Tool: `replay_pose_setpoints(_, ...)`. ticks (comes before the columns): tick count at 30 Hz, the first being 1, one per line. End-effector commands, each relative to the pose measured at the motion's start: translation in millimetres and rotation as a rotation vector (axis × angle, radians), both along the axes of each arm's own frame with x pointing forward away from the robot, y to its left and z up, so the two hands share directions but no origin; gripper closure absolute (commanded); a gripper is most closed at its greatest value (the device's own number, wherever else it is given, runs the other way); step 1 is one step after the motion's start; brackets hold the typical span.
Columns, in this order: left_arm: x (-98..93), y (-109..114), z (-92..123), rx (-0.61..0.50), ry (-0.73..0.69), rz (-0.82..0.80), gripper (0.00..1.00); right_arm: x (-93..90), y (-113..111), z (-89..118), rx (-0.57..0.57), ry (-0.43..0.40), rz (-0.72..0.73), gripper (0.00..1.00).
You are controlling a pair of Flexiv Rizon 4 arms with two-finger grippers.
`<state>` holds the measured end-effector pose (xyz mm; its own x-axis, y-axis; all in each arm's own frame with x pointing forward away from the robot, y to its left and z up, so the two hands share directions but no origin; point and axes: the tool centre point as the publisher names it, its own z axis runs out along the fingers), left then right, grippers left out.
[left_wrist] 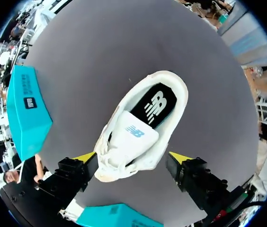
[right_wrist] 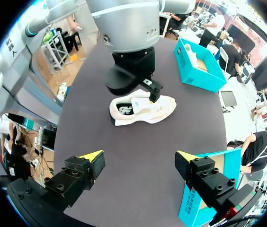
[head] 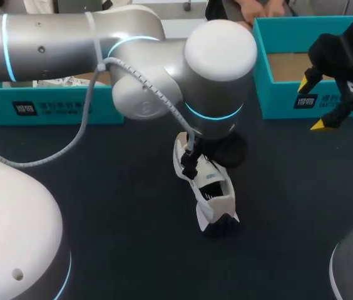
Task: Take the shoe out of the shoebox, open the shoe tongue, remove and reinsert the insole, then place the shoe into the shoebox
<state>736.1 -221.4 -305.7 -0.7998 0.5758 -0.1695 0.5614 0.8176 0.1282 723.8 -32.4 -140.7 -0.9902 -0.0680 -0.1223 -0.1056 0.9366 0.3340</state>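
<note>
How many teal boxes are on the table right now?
2. The left teal box sits at the far edge behind the left arm; the right teal box sits far right. None seem hidden.

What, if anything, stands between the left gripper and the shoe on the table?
Nothing visible does. The shoe lies just ahead of the open left gripper, its laced end between the fingers, with only bare table around it.
</note>
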Motion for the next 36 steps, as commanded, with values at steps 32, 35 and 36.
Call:
replay_pose_setpoints(32, -101.2, -24, 0, -0.401, 0.036, 0.765, 0.0, 2.2, 1, 0, -0.003, 0.004, 0.0, 0.0)
replay_pose_setpoints(35, -109.1, -31, -6, -0.401, 0.079, 0.772, 0.0, 2.2, 1, 0, -0.003, 0.004, 0.0, 0.0)
replay_pose_setpoints(36, -109.3, -33, -9, -0.406, 0.108, 0.779, 0.0, 2.2, 1, 0, -0.003, 0.004, 0.0, 0.0)
